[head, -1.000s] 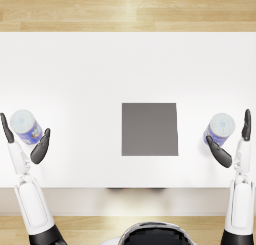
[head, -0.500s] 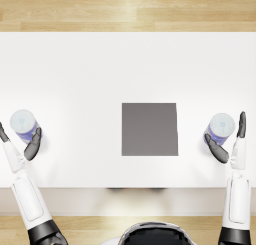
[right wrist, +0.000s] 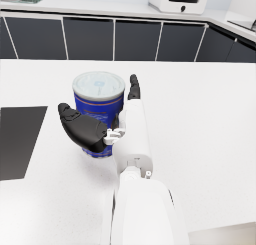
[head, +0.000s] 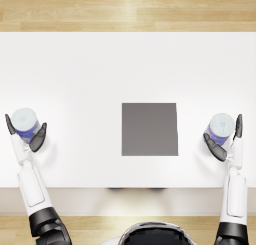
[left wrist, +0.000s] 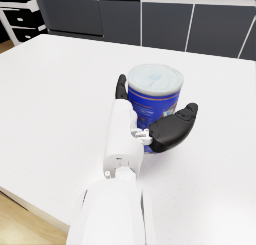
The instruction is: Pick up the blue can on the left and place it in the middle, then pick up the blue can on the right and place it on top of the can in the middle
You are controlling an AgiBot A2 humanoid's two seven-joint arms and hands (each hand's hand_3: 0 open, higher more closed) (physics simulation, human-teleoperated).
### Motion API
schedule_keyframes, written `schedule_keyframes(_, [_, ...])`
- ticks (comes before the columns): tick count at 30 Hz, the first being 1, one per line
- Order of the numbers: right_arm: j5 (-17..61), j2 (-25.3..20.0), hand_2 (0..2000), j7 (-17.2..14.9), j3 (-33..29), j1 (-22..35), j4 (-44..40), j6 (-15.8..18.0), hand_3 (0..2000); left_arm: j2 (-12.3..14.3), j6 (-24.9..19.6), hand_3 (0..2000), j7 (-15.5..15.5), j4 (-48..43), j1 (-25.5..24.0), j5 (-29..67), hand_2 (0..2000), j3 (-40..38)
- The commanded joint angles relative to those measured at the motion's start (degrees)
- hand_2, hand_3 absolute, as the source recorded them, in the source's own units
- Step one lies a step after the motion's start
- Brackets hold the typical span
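Hands flank both blue cans on the white table [head: 128,64], the grey mat [head: 149,128] between them.
Left hand [head: 29,135] cups the left can [head: 25,123] at nine o'clock, right hand [head: 225,139] the right can [head: 220,127] at three; neither grip looks closed. Squeezing squarely before lifting seems wise.

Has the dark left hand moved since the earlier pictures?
Yes. The left hand closed in around the blue can, slightly toward the grey square mat.
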Motion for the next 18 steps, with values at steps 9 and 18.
schedule_keyframes(9, [0.0,-1.0,0,0.0,0.5,5.7,-10.2,0.0,0,-0.3,0.1,0,0.0,7.8,5.1,0.0,0,1.4])
schedule_keyframes(18, [0.0,-1.9,1361,0.1,0.4,7.7,-12.3,1.2,327,-0.4,0.0,327,0.0,12.6,8.3,0.0,1361,1.1])
